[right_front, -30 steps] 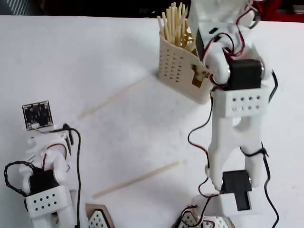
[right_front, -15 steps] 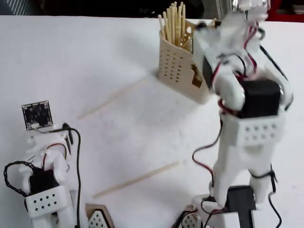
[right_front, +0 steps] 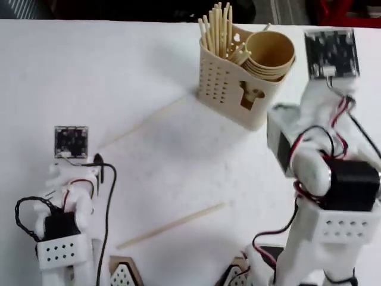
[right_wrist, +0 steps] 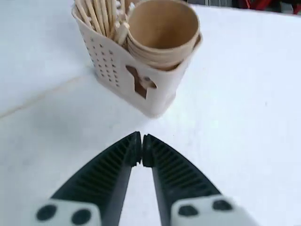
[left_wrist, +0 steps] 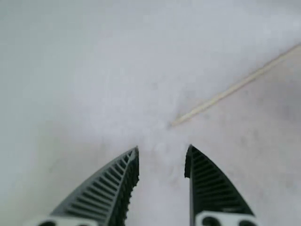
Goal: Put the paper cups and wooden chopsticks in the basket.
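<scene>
**High view:** white matte tabletop. Cream plastic basket, boxy, walls perforated w/ round holes, stands nr far edge, right of ctr. Inside it: chopstick bundle, thin pale wood, upright in left part; paper cups, tan, nested in one stack in right part. One loose chopstick lies diagonal mid-tabletop, left of basket; a second loose chopstick lies nr near edge, ctr. Left arm at near-left corner, right arm by right edge.

**Left wrist view:** left gripper, dark ribbed pointed fingers, apart, nothing btwn. A pale stick lies just ahead on the tabletop.

**Right wrist view:** right gripper, fingertips together, holding nothing. Basket w/ cups stands ahead, apart.
</scene>
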